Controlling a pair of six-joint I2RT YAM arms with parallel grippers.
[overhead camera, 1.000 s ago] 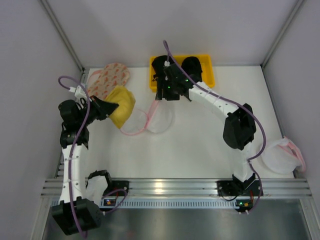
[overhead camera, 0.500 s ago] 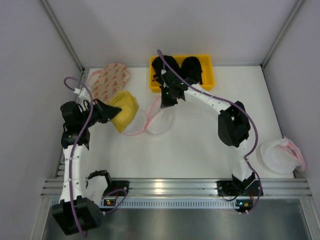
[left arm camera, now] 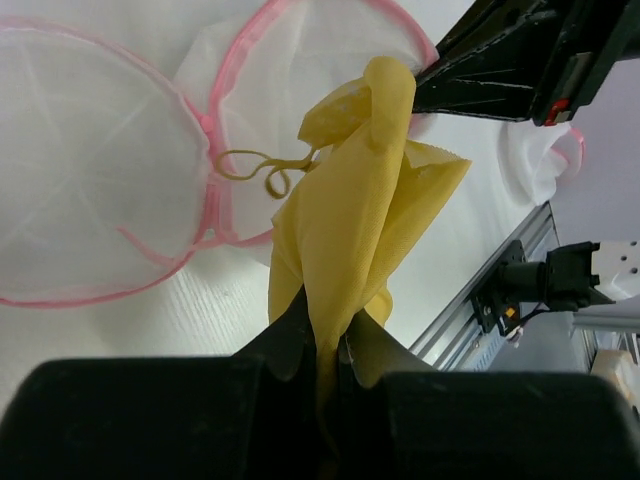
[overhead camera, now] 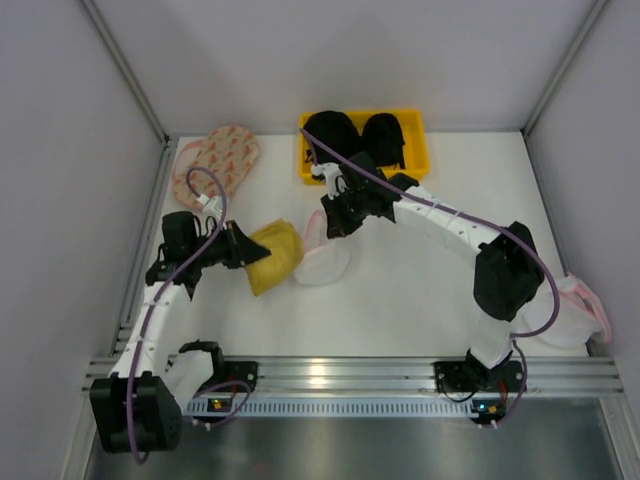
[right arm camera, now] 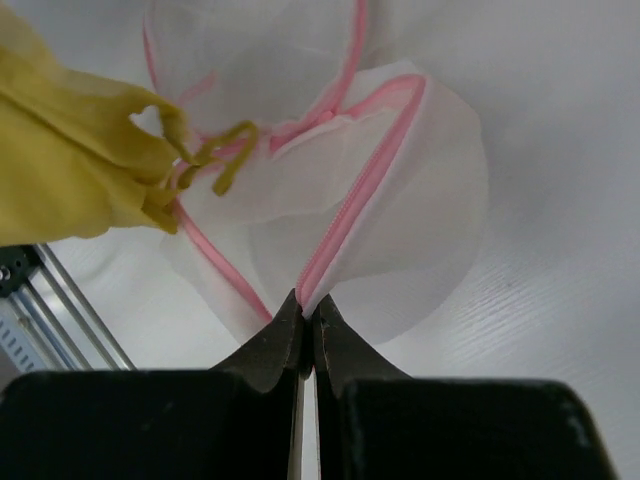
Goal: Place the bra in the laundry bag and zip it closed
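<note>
The mustard-yellow bra [overhead camera: 276, 256] hangs bunched from my left gripper [overhead camera: 240, 250], just left of the laundry bag [overhead camera: 322, 264]. In the left wrist view the jaws [left arm camera: 328, 325] are shut on the bra's [left arm camera: 360, 200] fabric, and a thin strap loop dangles over the bag's [left arm camera: 90, 180] open pink rim. My right gripper [overhead camera: 335, 225] is at the bag's far edge. In the right wrist view it [right arm camera: 308, 310] is shut on the pink zip rim, lifting one flap of the white mesh bag [right arm camera: 410, 210]. The bra [right arm camera: 70, 160] shows at the left there.
A yellow tray [overhead camera: 426, 150] at the back holds black bras [overhead camera: 330, 128]. A larger pinkish patterned bag [overhead camera: 220, 155] lies at the back left. Another white mesh pouch [overhead camera: 565, 310] sits at the right edge. An aluminium rail [overhead camera: 350, 375] runs along the near edge.
My right gripper came down from the tray to the bag and shut on its pink rim. My left arm carried the bra rightward and nearer, up against the bag.
</note>
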